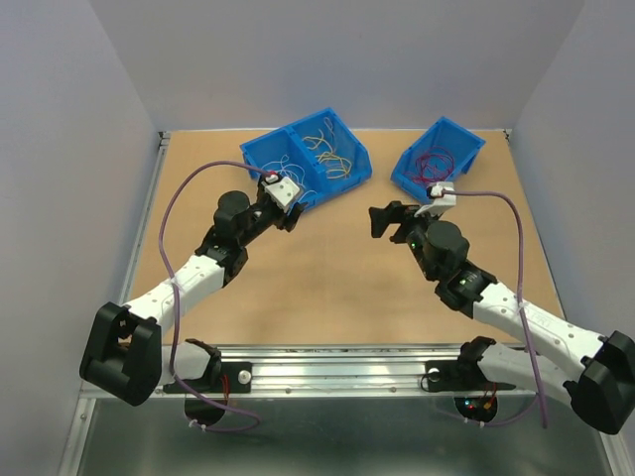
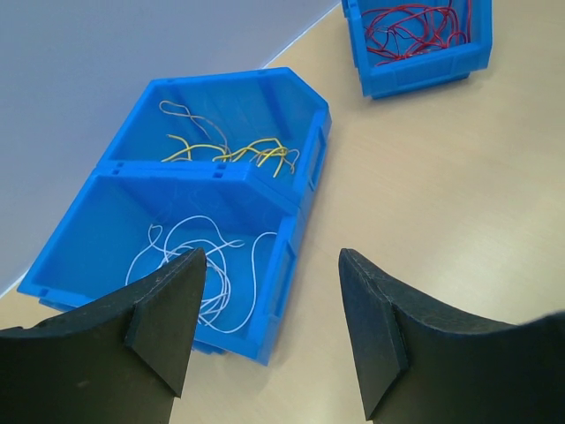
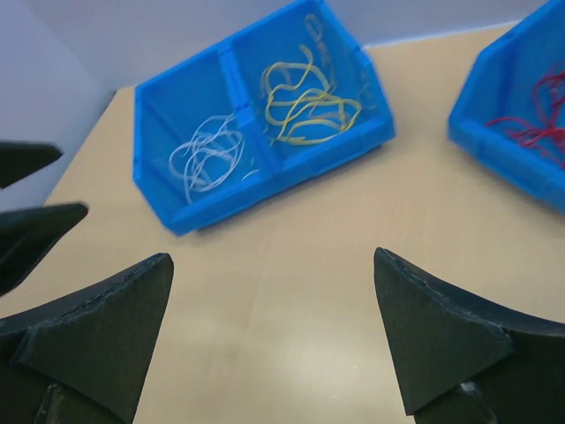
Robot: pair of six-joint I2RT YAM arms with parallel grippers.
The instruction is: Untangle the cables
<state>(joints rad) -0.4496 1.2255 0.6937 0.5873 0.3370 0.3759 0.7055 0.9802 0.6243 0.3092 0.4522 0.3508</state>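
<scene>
The cables lie sorted by colour in blue bins at the back of the table. White cables (image 1: 282,165) (image 2: 199,265) (image 3: 208,155) fill the left compartment of a double bin (image 1: 349,177) and yellow cables (image 1: 332,151) (image 2: 238,152) (image 3: 309,106) fill its right compartment. Red cables (image 1: 433,162) (image 2: 415,26) (image 3: 534,129) sit in a separate bin (image 1: 464,142). My left gripper (image 1: 291,210) (image 2: 272,256) hangs open just in front of the double bin's near corner, holding nothing. My right gripper (image 1: 379,220) (image 3: 273,256) stands wide open over bare tabletop, pointing left, also holding nothing.
The double bin's near wall (image 2: 287,256) is well below my left fingers. In the right wrist view, the left gripper's dark fingers (image 3: 35,223) show at the left edge. Grey walls enclose the table on three sides. A metal rail (image 1: 327,359) runs along the near edge.
</scene>
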